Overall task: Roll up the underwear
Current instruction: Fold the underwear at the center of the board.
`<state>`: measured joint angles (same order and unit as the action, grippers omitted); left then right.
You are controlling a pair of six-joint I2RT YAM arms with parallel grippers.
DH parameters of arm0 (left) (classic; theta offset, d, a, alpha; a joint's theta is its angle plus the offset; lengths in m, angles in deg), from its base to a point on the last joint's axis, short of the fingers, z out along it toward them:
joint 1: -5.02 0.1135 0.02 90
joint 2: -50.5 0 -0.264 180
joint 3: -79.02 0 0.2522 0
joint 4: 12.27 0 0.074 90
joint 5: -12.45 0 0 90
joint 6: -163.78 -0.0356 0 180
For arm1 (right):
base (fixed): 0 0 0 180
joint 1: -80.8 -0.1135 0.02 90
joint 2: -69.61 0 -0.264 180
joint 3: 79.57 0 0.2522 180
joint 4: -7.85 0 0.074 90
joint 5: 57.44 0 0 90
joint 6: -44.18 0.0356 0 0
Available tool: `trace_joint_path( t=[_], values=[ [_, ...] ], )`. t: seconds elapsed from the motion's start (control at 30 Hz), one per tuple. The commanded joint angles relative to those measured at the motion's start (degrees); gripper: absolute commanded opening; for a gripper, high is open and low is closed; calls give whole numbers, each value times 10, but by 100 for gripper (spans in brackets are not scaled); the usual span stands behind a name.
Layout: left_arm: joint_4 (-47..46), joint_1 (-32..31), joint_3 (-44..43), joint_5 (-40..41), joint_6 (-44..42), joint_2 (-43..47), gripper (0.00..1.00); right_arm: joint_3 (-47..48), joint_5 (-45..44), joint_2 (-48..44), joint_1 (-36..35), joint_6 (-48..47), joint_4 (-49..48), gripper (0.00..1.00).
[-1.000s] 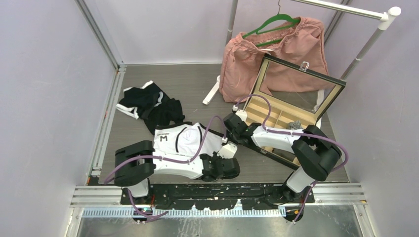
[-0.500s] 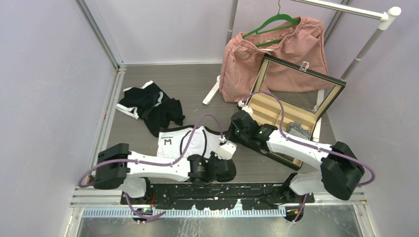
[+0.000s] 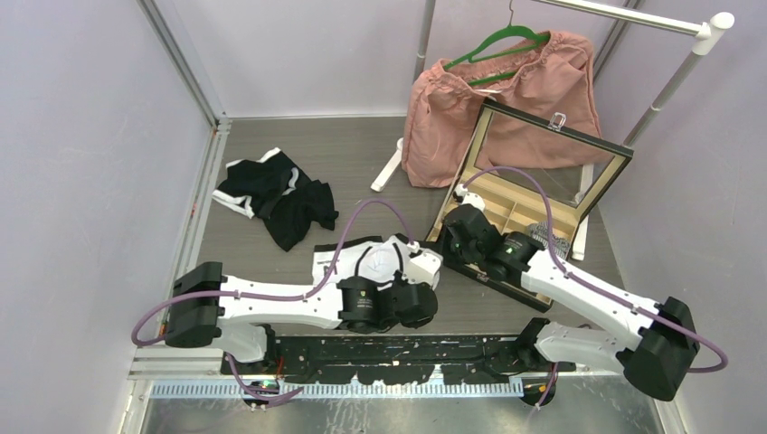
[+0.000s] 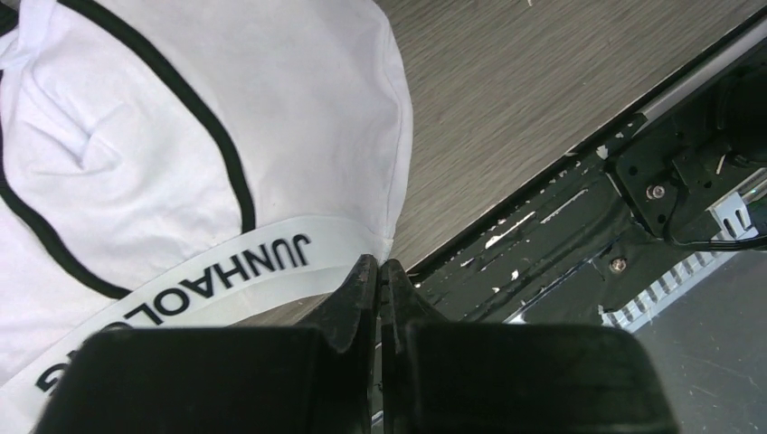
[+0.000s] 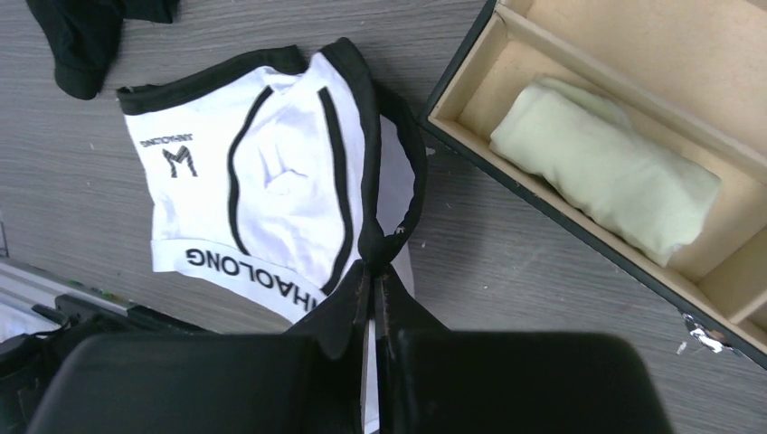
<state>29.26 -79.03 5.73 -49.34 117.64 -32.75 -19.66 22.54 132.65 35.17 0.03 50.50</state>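
Heaped at the left of the grey table point(image 3: 362, 145), the black briefs point(image 3: 280, 194) are seen unmoved since a second ago, at 10 o'clock from the white briefs point(image 3: 371, 258). The white briefs, which lay spread flat a second earlier with the "M" mark plainly shown from above, are now bunched narrower and have been drawn to the right, toward the box, near the table's front edge. The left gripper point(image 4: 378, 271), partly parted a second ago, is now pressed shut on the corner of the lettered waistband, at 5 o'clock of the white cloth in the left wrist view. Its arm has been raised along the near edge. The right gripper point(image 5: 373, 276) is clamped on the black-trimmed leg hem at the 3 o'clock side of the same garment, the hem being lifted into a loop. The right arm has been swung outward, its elbow now at the far right. At 2 o'clock from the white briefs the open box point(image 3: 552, 126) is unchanged, a pale roll point(image 5: 606, 185) lying in one compartment. The pink garment point(image 3: 452, 108) hangs at 12 o'clock of the box.
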Motion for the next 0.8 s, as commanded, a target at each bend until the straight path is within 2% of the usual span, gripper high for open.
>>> trace_joint_path(
  t=[0.0,0.27,0.4,0.6,0.77],
  values=[
    [-41,-2,0,-5,-7,24,1,31,4,-36,2,-19,30,1],
    [-47,-2,53,18,24,101,1,60,46,-23,3,-16,20,1],
    [-39,-2,99,38,58,159,1,91,88,27,1,-16,-8,1],
    [-7,-2,167,72,107,269,1,159,92,107,-17,-19,-27,1],
    [62,-2,189,97,138,336,1,225,92,184,-53,-32,-30,1]
  ],
)
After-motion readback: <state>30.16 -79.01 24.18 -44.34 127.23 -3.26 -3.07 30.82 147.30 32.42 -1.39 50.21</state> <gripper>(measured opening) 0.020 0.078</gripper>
